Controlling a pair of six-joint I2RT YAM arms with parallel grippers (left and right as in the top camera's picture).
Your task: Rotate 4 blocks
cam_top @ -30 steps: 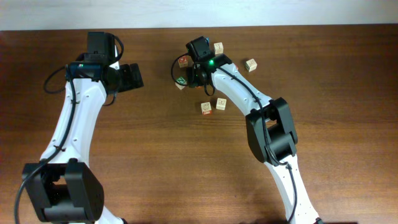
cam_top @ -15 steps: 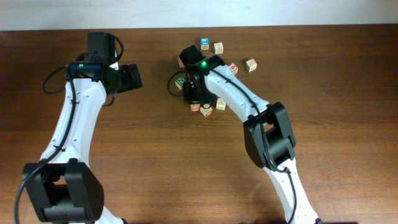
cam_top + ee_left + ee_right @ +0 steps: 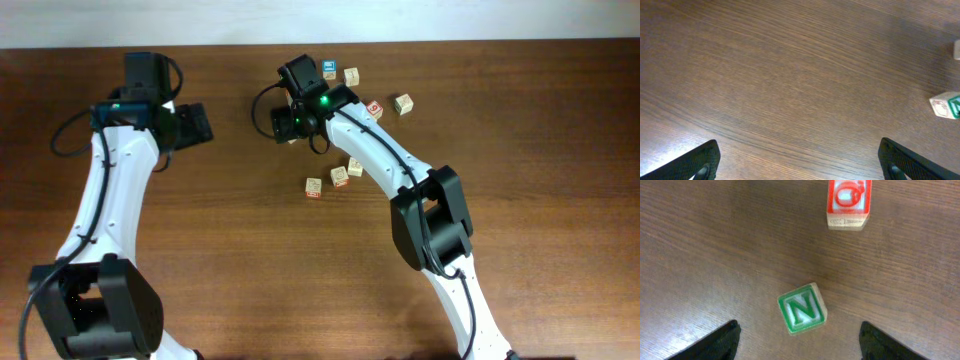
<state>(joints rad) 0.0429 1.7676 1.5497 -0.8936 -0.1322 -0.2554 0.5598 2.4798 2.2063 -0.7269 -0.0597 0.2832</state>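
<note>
The green "N" block (image 3: 801, 308) lies tilted on the table, just ahead of my right gripper (image 3: 799, 336). That gripper is open, with the block between the lines of its fingers (image 3: 710, 344) and touching neither. From overhead the right gripper (image 3: 281, 122) hides this block. A block with red-orange marks (image 3: 314, 187) and two pale tan blocks (image 3: 340, 177) (image 3: 355, 166) lie in a loose row in mid-table. My left gripper (image 3: 194, 124) hangs open and empty over bare wood. Its wrist view catches the green block (image 3: 946, 105) at the right edge.
A red "O" cube (image 3: 849, 202) sits beyond the green block. At the back of the table lie a blue-faced cube (image 3: 329, 69), a tan cube (image 3: 351, 76), a red-marked cube (image 3: 375, 108) and another tan cube (image 3: 404, 103).
My right gripper has left the red-orange marked block in mid-table, moved back up and left over the green "N" block, and opened. The left arm has shifted slightly left.
</note>
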